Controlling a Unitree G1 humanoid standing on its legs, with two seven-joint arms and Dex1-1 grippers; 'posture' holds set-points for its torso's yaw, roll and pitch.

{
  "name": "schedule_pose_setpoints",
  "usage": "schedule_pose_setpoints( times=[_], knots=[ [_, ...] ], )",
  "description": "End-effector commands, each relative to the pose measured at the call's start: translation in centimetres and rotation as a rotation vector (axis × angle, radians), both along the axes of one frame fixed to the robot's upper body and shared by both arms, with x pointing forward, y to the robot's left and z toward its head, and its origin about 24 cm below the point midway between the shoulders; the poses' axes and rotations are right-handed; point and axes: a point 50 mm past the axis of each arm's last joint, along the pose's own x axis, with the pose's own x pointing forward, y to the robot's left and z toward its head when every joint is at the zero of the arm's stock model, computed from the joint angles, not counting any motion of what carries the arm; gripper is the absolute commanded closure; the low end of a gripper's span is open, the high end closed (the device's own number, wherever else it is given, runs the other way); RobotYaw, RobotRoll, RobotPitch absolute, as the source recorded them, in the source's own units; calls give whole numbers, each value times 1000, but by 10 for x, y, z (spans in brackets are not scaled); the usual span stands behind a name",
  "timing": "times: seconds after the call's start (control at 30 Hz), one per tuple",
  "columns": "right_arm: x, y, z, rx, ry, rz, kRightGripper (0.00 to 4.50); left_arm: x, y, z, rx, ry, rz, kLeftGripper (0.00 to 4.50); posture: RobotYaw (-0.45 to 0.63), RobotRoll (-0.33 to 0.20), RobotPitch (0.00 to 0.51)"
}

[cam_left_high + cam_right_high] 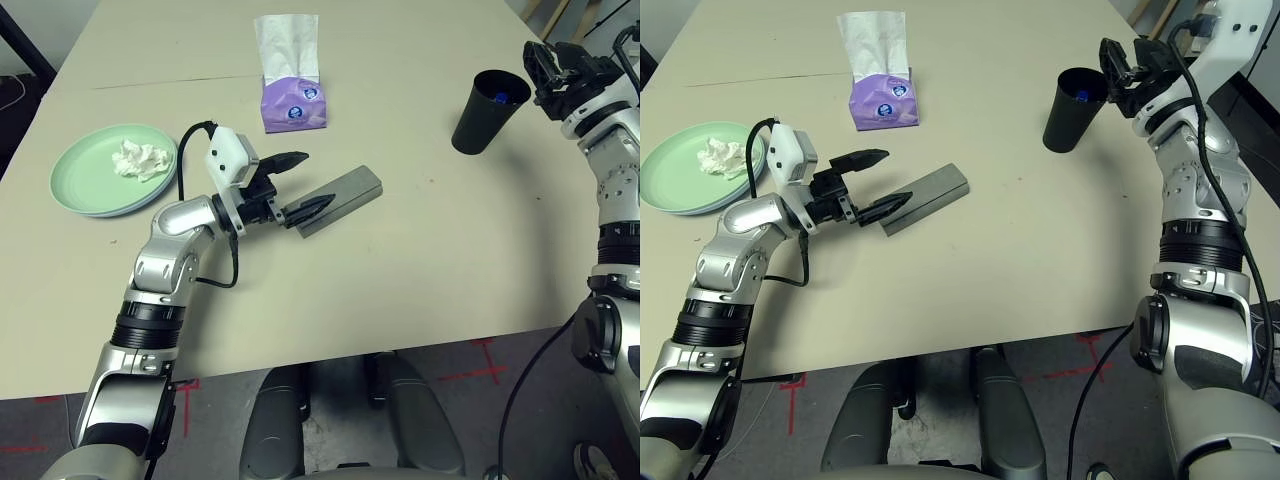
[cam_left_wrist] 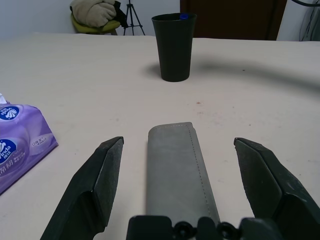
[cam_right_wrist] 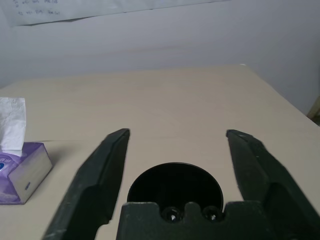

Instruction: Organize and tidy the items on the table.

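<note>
Purple tissue box (image 1: 296, 104), blue oval logos (image 1: 886, 110)

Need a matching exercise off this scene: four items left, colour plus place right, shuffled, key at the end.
1. tissue pack
2. crumpled tissue
3. cup
4. oblong case

A. white, on the green plate
B. grey, between the left gripper's open fingers in the left wrist view
C. purple, with a white sheet standing out of it
D. black, beside the right gripper

Pairs: 1-C, 2-A, 3-D, 4-B
</note>
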Motion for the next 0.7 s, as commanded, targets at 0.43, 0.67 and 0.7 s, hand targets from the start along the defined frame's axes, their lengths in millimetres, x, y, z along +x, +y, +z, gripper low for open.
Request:
schedule_pose_setpoints(
  times=[0.43, 0.67, 0.7],
  knots=[
    [-24, 7, -49, -119, -52, 120, 20, 16, 13, 2, -92, -67, 313, 0, 39, 0, 194],
    [-41, 20, -97, -48, -6, -91, 20, 20, 24, 0, -258, -122, 717, 0, 56, 0, 191],
    [-42, 22, -101, -51, 5, -112, 20, 20, 26, -1, -270, -128, 768, 0, 56, 0, 192]
  ],
)
